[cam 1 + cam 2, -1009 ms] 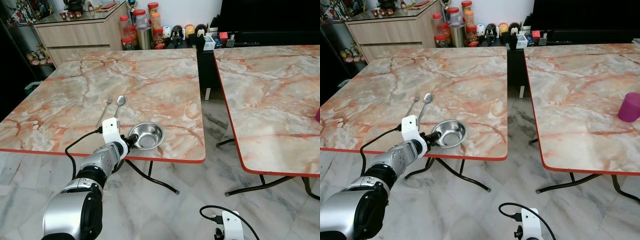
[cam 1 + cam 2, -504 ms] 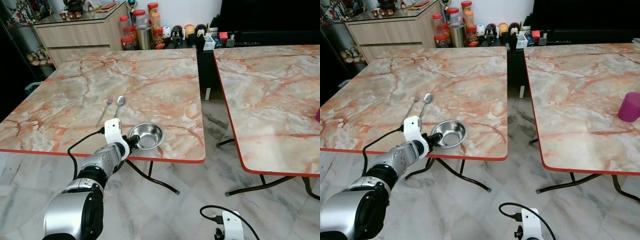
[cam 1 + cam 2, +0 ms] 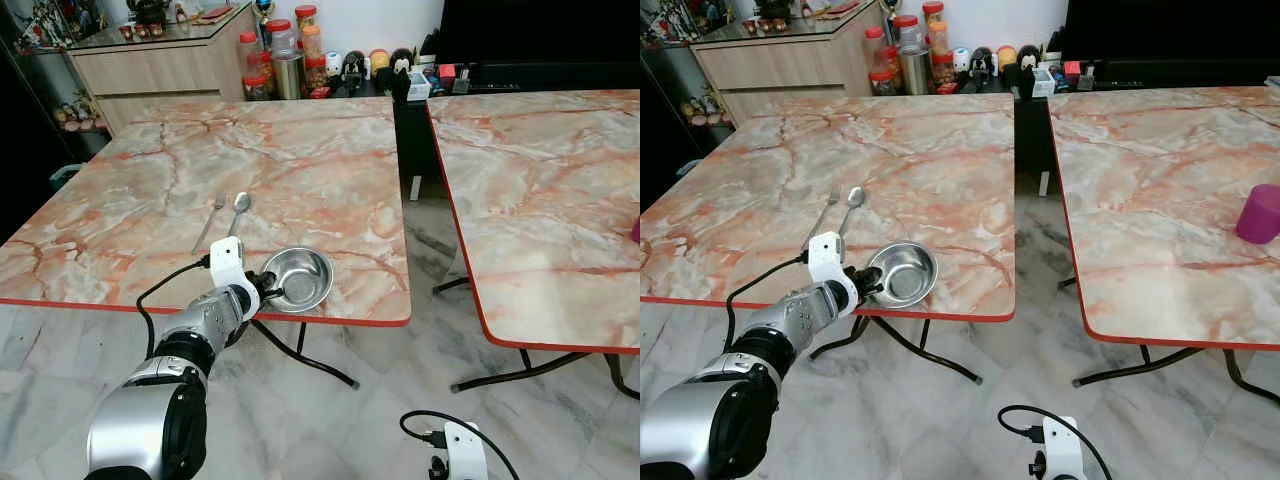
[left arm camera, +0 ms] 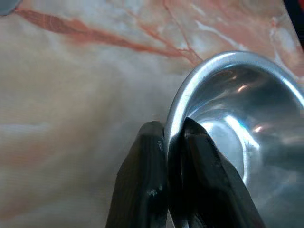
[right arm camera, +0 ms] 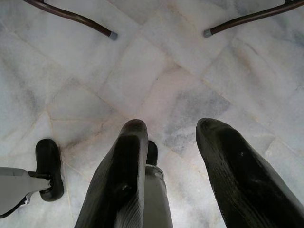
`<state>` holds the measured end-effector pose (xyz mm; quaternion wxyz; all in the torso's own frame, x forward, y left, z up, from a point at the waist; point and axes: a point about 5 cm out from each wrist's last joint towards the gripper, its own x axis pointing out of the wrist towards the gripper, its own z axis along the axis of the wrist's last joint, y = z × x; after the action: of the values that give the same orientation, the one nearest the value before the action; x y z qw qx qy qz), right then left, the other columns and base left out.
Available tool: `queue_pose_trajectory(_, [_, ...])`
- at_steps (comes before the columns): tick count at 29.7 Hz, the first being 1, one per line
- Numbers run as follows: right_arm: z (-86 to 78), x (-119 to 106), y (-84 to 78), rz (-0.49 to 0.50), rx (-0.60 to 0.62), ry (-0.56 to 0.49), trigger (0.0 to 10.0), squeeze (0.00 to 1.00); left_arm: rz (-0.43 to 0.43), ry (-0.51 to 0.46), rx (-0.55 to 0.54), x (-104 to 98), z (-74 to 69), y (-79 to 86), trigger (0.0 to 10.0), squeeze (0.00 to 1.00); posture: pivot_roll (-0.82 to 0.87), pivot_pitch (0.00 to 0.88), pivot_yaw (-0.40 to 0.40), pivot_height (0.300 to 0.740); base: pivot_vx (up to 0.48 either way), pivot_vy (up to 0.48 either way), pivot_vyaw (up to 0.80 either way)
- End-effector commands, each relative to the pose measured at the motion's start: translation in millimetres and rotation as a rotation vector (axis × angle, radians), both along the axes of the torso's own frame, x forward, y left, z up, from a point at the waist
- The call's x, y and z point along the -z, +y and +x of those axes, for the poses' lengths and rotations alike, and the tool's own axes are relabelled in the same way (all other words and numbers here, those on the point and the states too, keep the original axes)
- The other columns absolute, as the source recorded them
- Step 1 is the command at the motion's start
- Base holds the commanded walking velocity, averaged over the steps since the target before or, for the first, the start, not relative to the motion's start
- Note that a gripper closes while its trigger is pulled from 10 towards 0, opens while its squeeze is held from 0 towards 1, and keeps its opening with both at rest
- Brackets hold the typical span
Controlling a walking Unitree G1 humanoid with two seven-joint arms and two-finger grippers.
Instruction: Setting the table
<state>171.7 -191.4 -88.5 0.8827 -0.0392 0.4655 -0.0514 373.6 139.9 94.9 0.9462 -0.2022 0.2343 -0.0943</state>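
Steel bowl (image 3: 297, 280), its rim pinched by your left gripper (image 3: 270, 291), has slid slightly rightward along the bench (image 3: 300, 160) edge beside fork (image 3: 209, 224) and spoon (image 3: 236, 210), right gripper (image 5: 173, 156) open.

My left arm reaches forward, left gripper (image 3: 272, 291) with its 2 fingers (image 4: 142, 190) pinched tight on the bowl (image 3: 300, 279) rim. My right gripper (image 5: 171, 156) hangs low, fingers spread apart, pointing down.

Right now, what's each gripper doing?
Left gripper: shut on the rim of the steel bowl.
Right gripper: open, holding nothing, hanging over the floor.
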Motion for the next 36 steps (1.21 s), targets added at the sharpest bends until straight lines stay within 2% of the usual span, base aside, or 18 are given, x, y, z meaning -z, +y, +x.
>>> queue_pose_trajectory(1, [-0.2, 0.4, 2.3, 0.007, 0.009, 0.002, 10.0, 0.0, 0.023, 0.027, -0.018, 2.6, -1.2, 8.3, 0.0, 0.0, 0.04, 0.0, 0.092, 0.74, 0.0, 0.0, 0.0])
queue_pose_trajectory(8, [3.1, -1.0, 2.5, 0.006, 0.005, -0.006, 10.0, 0.0, -0.005, -0.005, -0.047, 1.6, -0.8, 9.1, 0.0, 0.0, 0.04, 0.0, 0.088, 0.74, 0.0, 0.0, 0.0])
queue_pose_trajectory(9, [3.3, -1.1, 2.3, 0.006, 0.005, -0.007, 10.0, 0.0, -0.021, -0.034, -0.06, -0.6, 0.2, 9.9, 0.0, 0.0, 0.03, 0.0, 0.085, 0.74, 0.0, 0.0, 0.0])
queue_pose_trajectory(10, [3.5, -1.3, 1.9, 0.006, 0.006, -0.007, 10.0, 0.0, -0.091, -0.121, -0.086, -9.5, 3.2, 10.6, 0.0, 0.0, 0.03, 0.0, 0.082, 0.74, 0.0, 0.0, 0.0])
queue_pose_trajectory(11, [3.5, -1.3, 1.9, 0.006, 0.006, -0.007, 10.0, 0.0, -0.091, -0.121, -0.086, -9.5, 3.2, 10.6, 0.0, 0.0, 0.03, 0.0, 0.082, 0.74, 0.0, 0.0, 0.0])
queue_pose_trajectory(12, [3.6, -1.3, 1.6, 0.006, 0.006, -0.008, 10.0, 0.0, -0.135, -0.172, -0.101, -14.9, 4.6, 11.2, 0.0, 0.0, 0.03, 0.0, 0.082, 0.74, 0.0, 0.0, 0.0])
queue_pose_trajectory(13, [3.6, -1.4, 1.5, 0.005, 0.005, -0.008, 10.0, 0.0, -0.146, -0.212, -0.116, -18.6, 5.3, 12.6, 3.5, 0.0, 0.03, 0.0, 0.082, 0.74, 0.0, 0.0, 0.0])
queue_pose_trajectory(14, [3.7, -1.4, 1.2, 0.005, 0.005, -0.008, 10.0, 0.0, -0.149, -0.238, -0.126, -21.0, 5.7, 13.4, 3.5, 0.0, 0.03, 0.0, 0.077, 0.74, 0.0, 0.0, 0.0])
queue_pose_trajectory(15, [3.9, -1.6, 0.5, 0.003, 0.005, -0.008, 10.0, 0.0, -0.122, -0.3, -0.161, -25.3, 5.5, 16.7, 10.0, 0.0, 0.03, 0.0, 0.071, 0.74, 0.0, 0.0, 0.0])
queue_pose_trajectory(18, [4.1, -1.8, 0.1, 0.003, 0.005, -0.009, 10.0, 0.0, -0.113, -0.32, -0.177, -26.1, 5.1, 17.8, 10.0, 0.0, 0.03, 0.0, 0.071, 0.74, 0.0, 0.0, 0.0])
queue_pose_trajectory(20, [4.6, -2.1, -0.6, 0.001, 0.002, -0.01, 10.0, 0.0, -0.086, -0.354, -0.201, -25.4, 2.6, 18.6, 10.0, 0.0, 0.04, 0.0, 0.06, 0.74, 0.0, 0.0, 0.0])
queue_pose_trajectory(21, [5.6, -2.7, -1.7, -0.002, -0.004, -0.011, 10.0, 0.0, -0.051, -0.401, -0.233, -24.6, -1.2, 18.7, 10.0, 0.0, 0.04, 0.0, 0.054, 0.74, 0.0, 0.0, 0.0])
queue_pose_trajectory(23, [6.0, -2.9, -2.2, -0.003, -0.006, -0.011, 10.0, 0.0, -0.038, -0.421, -0.243, -24.2, -2.7, 18.5, 10.0, 0.0, 0.04, 0.0, 0.052, 0.74, 0.0, 0.0, 0.0])
queue_pose_trajectory(28, [9.4, -4.6, -2.2, 0.002, -0.012, -0.024, 10.0, 0.0, 0.113, -0.544, -0.278, -23.4, -12.8, 16.7, 10.0, 0.0, 0.03, 0.0, 0.04, 0.74, 0.0, 0.0, 0.0])
queue_pose_trajectory(31, [10.7, -5.4, -2.9, 0.007, -0.006, -0.032, 10.0, 0.0, 0.106, -0.569, -0.333, -23.3, -16.5, 22.0, 10.0, 0.0, 0.03, 0.0, 0.038, 0.74, 0.0, -0.252, 0.0])
queue_pose_trajectory(36, [11.2, -5.7, -3.6, 0.005, -0.011, -0.031, 10.0, 0.0, 0.126, -0.584, -0.344, -24.4, -17.3, 26.6, 10.0, 0.0, 0.03, 0.0, 0.036, 0.74, 0.0, -0.406, 0.0])
